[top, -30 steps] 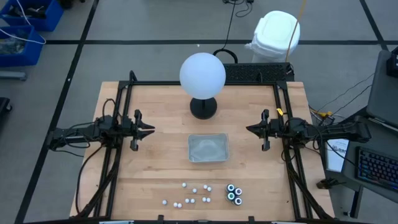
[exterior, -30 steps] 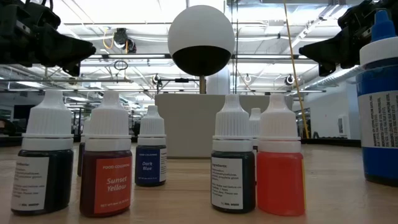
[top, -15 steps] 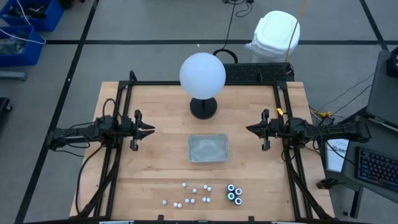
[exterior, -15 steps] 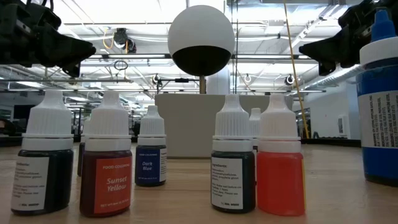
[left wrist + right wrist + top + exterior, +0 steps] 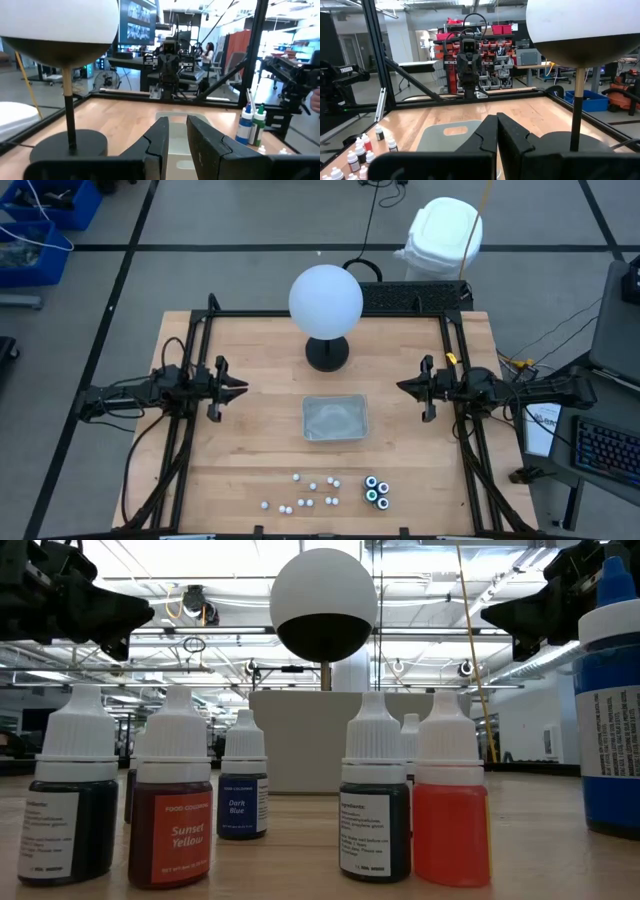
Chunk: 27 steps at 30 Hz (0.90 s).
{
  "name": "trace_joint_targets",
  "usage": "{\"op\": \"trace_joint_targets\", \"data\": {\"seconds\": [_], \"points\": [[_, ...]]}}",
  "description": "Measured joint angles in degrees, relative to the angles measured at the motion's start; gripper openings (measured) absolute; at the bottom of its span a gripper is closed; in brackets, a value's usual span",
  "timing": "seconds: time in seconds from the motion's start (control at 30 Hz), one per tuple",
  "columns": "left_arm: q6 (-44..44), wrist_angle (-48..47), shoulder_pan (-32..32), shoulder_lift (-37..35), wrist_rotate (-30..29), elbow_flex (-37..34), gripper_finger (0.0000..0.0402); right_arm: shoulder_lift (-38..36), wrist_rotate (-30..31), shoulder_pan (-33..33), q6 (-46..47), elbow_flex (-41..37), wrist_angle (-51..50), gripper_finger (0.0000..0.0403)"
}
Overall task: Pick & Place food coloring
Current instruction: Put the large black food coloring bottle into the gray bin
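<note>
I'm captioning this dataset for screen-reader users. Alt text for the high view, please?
Two robot arms wait at a wooden table, left gripper and right gripper facing a clear tray. Small food coloring bottles cluster near the front edge; a white globe lamp stands behind.

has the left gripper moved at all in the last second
No. In the high view the left gripper sits at the same spot beside the clear tray as before.
</note>
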Motion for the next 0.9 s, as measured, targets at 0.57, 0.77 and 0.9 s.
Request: {"op": "trace_joint_targets", "data": {"seconds": [0.57,0.77,0.9], "points": [[4.1,7.4,0.0,0.0,-6.0,0.0,0.0076,0.1,0.0,0.0,-3.0,0.0,-0.9,0.0000],[4.8,7.2,0.0,0.0,-5.6,0.0,0.0076,0.1,0.1,0.0,-3.3,0.0,-1.1,0.0000],[6.0,7.2,0.0,0.0,-5.6,0.0,0.0076,0.1,2.1,0.0,-5.1,0.0,-0.9,0.0000]]}}
